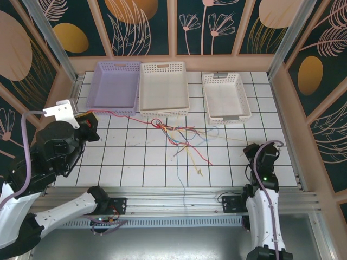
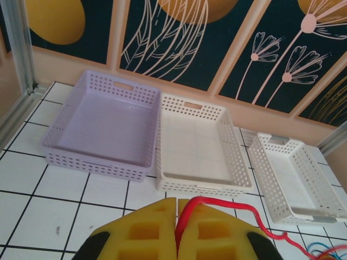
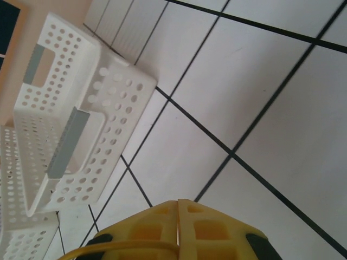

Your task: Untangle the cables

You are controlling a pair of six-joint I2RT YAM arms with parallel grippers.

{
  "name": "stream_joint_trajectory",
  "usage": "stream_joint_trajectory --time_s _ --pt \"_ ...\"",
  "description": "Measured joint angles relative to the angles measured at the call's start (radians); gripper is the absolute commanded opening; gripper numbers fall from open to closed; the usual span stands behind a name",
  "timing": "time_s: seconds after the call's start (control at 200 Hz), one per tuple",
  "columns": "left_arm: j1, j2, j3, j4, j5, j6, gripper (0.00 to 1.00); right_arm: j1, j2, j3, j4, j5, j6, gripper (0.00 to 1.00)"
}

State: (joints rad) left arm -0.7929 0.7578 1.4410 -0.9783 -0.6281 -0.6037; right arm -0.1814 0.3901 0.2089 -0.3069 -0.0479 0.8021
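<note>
**While the three baskets sit empty, both grippers are closed on cable ends**

Where the tiled table (image 1: pixel 135 162) meets the back wall, three perforated plastic baskets stand in a row. The lilac basket (image 1: pixel 114 86) is on the left, with the cream basket (image 1: pixel 164 89) touching its right side. The small white basket (image 1: pixel 225 97), which has grey handle strips, stands apart further right. All three show bare floors and nothing lies inside any of them.

The cables (image 1: pixel 181 138) lie in a loose knot on the tiles, just in front of the cream basket's near wall. Red, blue and yellow strands fan out from it toward the arms.

The left gripper (image 2: pixel 177 203) has its yellow fingers pressed together on the red cable (image 2: pixel 217 200). That cable loops up out of the seam between them. From above it runs along the front of the lilac and cream baskets to the knot.

The right gripper (image 3: pixel 178 203) hangs low over the tiles, in front of the small white basket. Its fingers are also together. A yellow cable (image 3: pixel 124 246) curves in at the bottom of the wrist view and looks to be nipped in the seam, though that edge is too cramped to be certain.
</note>
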Motion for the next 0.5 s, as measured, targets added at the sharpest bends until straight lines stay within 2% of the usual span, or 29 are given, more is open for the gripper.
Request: stream_joint_trajectory --time_s 0.265,0.5 --pt "0.000 -0.027 -0.001 -0.032 -0.064 0.019 0.00 -0.173 -0.004 0.014 -0.043 -0.068 -0.001 0.00" --pt "0.000 -0.033 -0.011 -0.051 -0.119 0.044 0.00 -0.390 0.027 0.040 -0.058 -0.221 -0.035 0.00"
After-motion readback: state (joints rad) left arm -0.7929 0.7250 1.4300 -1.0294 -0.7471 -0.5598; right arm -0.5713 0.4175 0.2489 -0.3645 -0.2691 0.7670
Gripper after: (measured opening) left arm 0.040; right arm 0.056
